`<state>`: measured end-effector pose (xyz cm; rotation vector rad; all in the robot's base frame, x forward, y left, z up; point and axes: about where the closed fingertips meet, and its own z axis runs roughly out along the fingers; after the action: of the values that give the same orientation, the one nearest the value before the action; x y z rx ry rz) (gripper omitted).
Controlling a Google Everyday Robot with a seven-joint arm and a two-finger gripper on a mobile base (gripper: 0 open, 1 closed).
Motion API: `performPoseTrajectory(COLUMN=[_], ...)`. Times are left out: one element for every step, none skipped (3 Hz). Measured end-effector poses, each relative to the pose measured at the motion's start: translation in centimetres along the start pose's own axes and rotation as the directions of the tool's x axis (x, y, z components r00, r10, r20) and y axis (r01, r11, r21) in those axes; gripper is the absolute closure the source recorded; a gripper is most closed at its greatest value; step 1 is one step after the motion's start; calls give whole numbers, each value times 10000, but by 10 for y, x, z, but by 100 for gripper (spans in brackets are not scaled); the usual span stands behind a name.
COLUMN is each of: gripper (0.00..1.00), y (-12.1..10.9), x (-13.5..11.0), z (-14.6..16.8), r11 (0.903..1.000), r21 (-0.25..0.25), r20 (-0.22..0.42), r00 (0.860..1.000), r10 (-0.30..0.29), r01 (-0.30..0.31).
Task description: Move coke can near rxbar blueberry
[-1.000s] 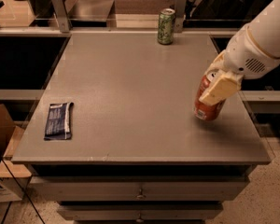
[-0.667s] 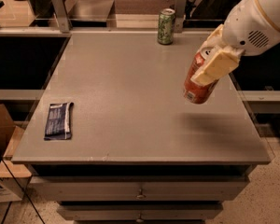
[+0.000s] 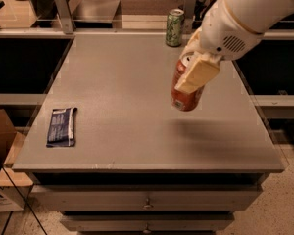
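We see the gripper [image 3: 190, 82] right of centre in the frame, its pale fingers [image 3: 197, 74] clamped on the coke can [image 3: 185, 101]. The can hangs tilted, clear of the grey table [image 3: 122, 82], and throws a soft shadow [image 3: 210, 131] on the tabletop to its lower right. The blue snack bar [image 3: 61, 126] lies flat near the table's lower left edge, well apart from the can. A green can [image 3: 174, 27] stands upright at the far edge, top centre. Below the tabletop we see drawers [image 3: 147, 202]. A cardboard box [image 3: 0, 129] sits at the lower left, and speckled floor [image 3: 284, 204] shows at the lower right.
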<state>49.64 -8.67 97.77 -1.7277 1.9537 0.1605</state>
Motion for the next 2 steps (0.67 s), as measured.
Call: performPoseTrajectory(gripper=[100,100], y=[27,56], x=[-51,-100], z=[21,52], r11=[9899,9596], r21=[-356,-784], r20=[12,83], r00=[9906,9627], r10=[-1369,-2704], r01=[1369,2702])
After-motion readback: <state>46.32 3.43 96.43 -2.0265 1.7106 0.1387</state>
